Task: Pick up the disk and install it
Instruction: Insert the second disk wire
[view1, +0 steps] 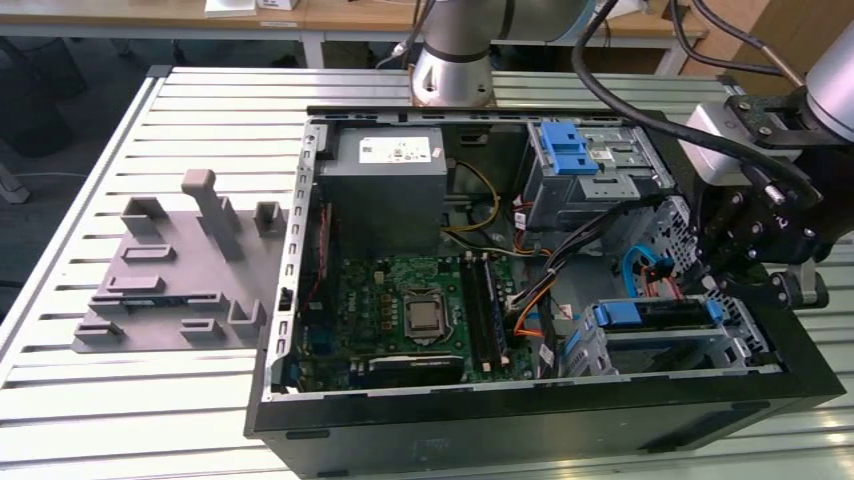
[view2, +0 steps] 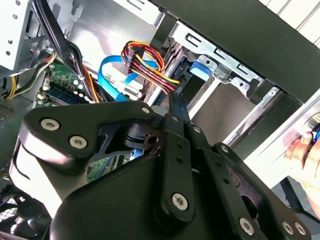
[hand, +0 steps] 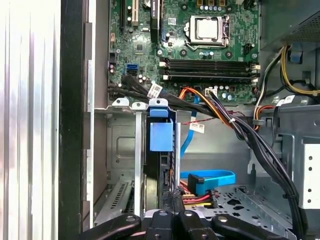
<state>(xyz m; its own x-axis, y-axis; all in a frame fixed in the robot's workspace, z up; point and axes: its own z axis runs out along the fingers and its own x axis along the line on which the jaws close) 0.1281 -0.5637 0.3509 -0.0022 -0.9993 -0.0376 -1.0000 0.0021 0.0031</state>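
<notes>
At the lower right of the exterior view, your disk (view1: 650, 314) sits in the drive cage (view1: 742, 345) of the open computer case (view1: 534, 415), blue rail uppermost. Your gripper (view1: 721, 285) hangs just above and right of it, fingers drawn together on nothing.

disk (hand: 161, 135) mostly hidden in drive cage ahead of gripper (hand: 175, 200) | fingertips' gap unclear | blurred hand (view2: 305, 152) cut by edge
</notes>
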